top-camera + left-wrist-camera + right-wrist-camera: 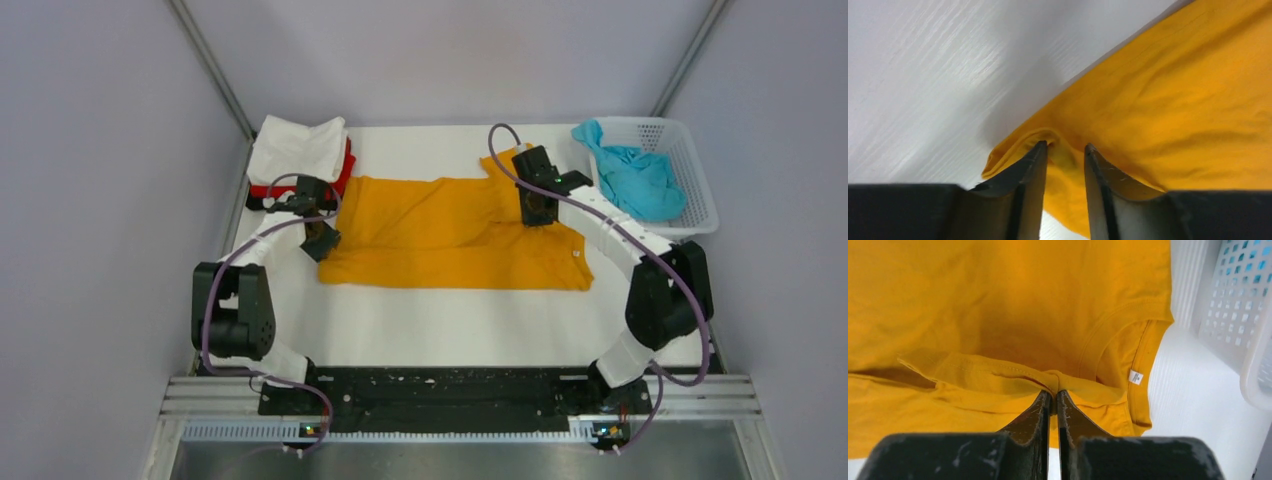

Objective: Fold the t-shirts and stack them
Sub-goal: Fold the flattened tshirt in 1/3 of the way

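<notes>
Orange-yellow shirt (440, 235), teal shirt (635, 180), white shirt (295, 148), white basket (690, 165).

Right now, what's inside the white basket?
A crumpled teal t-shirt lies in the white basket, one end hanging over its rim. The shirt covers much of the basket floor, so anything beneath it is hidden.

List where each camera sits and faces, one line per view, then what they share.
Top external: above, behind the bases, looking down at the table; left arm, right arm show.
Left wrist: low, facing the orange-yellow shirt corner; its jaws are opening around it.
Right wrist: facing the shirt's collar and basket; jaws shut on a fold.
Shared: the shirt.
</notes>
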`<move>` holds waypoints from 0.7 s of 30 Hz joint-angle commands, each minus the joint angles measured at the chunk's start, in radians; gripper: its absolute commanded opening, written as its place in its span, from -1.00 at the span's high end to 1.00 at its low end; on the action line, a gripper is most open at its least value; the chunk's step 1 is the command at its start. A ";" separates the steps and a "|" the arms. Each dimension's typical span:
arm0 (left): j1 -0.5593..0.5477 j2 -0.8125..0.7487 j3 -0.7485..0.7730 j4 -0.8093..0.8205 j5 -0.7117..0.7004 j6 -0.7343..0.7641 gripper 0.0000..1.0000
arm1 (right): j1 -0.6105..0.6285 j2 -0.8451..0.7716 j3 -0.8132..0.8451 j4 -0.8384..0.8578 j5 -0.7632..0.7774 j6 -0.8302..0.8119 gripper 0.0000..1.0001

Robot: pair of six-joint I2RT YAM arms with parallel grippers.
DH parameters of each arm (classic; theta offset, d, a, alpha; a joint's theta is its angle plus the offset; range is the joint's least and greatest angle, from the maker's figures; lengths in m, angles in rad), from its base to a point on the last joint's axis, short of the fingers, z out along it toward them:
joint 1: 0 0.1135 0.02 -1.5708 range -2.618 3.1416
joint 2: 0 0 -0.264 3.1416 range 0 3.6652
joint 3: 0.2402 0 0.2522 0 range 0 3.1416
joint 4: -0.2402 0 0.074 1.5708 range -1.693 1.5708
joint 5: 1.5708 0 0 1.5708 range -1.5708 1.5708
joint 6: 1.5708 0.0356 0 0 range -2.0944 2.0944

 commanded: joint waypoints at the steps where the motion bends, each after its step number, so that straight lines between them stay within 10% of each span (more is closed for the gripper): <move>1: 0.005 0.031 0.064 0.009 -0.019 0.021 -0.10 | -0.038 0.106 0.109 0.068 0.010 -0.063 0.69; 6: 0.006 -0.041 0.098 -0.086 -0.086 0.031 -0.91 | -0.044 0.199 0.230 0.019 0.059 -0.041 -0.19; 11: 0.006 -0.171 0.092 -0.160 -0.132 0.037 -0.97 | -0.044 0.031 0.103 0.061 0.026 0.045 -0.77; 21: 0.001 -0.211 -0.097 0.061 0.234 0.135 -0.97 | -0.043 -0.190 -0.352 0.311 -0.356 0.166 -0.93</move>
